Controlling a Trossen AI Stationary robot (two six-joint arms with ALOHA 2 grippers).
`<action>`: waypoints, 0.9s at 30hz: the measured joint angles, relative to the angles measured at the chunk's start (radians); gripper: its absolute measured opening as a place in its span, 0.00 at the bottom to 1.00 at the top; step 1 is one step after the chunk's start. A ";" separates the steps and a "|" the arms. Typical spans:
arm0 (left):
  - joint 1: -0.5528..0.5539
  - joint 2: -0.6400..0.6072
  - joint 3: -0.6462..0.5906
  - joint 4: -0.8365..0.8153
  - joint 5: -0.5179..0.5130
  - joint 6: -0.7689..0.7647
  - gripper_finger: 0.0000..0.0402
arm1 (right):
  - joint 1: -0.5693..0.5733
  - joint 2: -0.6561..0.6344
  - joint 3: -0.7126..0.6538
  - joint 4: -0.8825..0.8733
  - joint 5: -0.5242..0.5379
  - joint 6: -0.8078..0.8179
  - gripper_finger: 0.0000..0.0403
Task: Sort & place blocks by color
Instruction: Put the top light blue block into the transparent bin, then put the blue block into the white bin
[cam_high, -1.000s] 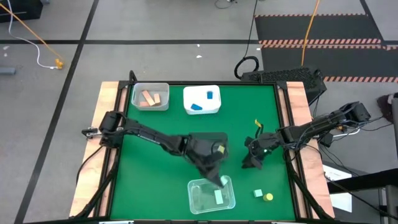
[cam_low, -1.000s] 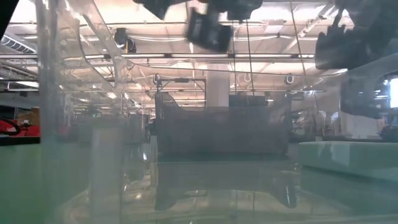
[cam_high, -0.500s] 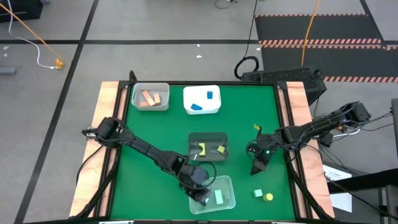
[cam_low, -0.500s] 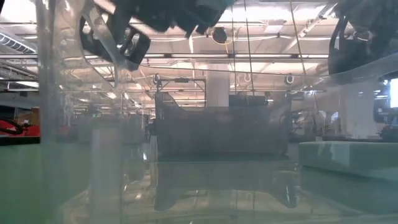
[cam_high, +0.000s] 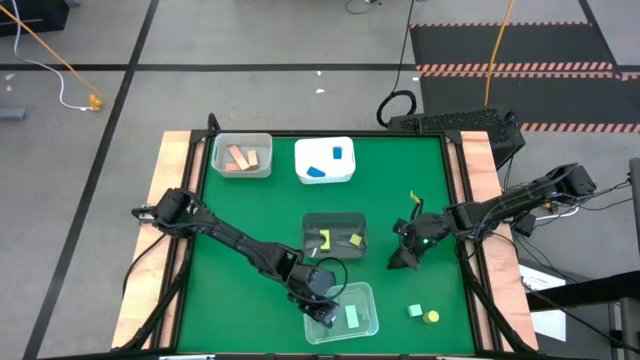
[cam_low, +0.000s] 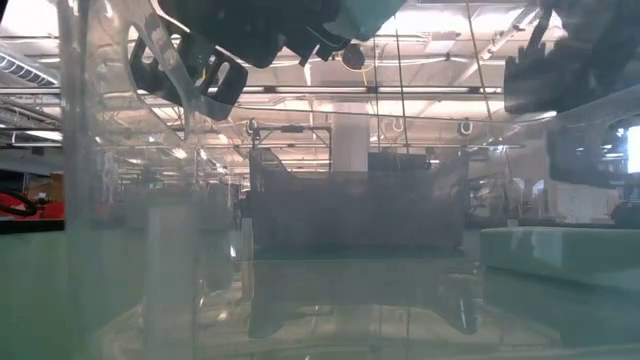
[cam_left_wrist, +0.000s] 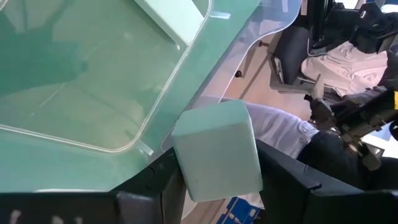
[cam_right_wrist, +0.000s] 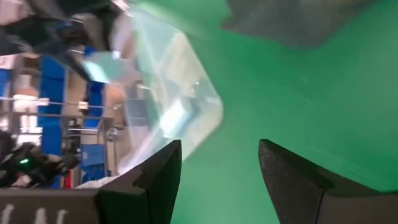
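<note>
Left hand (cam_left_wrist: 217, 180) clenched on mint-green block (cam_left_wrist: 216, 152) above clear tray (cam_high: 341, 311) — right hand (cam_right_wrist: 217, 171) released, empty.

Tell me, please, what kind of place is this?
Probably a robotics lab or workshop hall: a green-topped table standing on a grey concrete floor, cables running across it, and long rows of ceiling lights behind.

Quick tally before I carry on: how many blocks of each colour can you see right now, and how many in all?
Salmon blocks: 3
Blue blocks: 2
Yellow blocks: 3
Mint blocks: 3, one of them in the left claw
Total: 11
A yellow speck by the right arm is too small to identify, so it is not counted.
</note>
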 joint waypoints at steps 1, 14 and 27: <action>0.000 0.000 0.000 0.000 -0.002 0.000 0.44 | -0.001 0.000 0.000 0.021 0.000 -0.006 0.50; 0.026 0.000 0.000 0.198 -0.006 0.010 0.66 | -0.040 0.000 0.211 -0.443 0.100 -0.468 0.50; 0.098 0.000 0.000 0.302 -0.006 0.007 0.67 | -0.037 0.018 0.305 -1.088 0.284 -0.010 0.50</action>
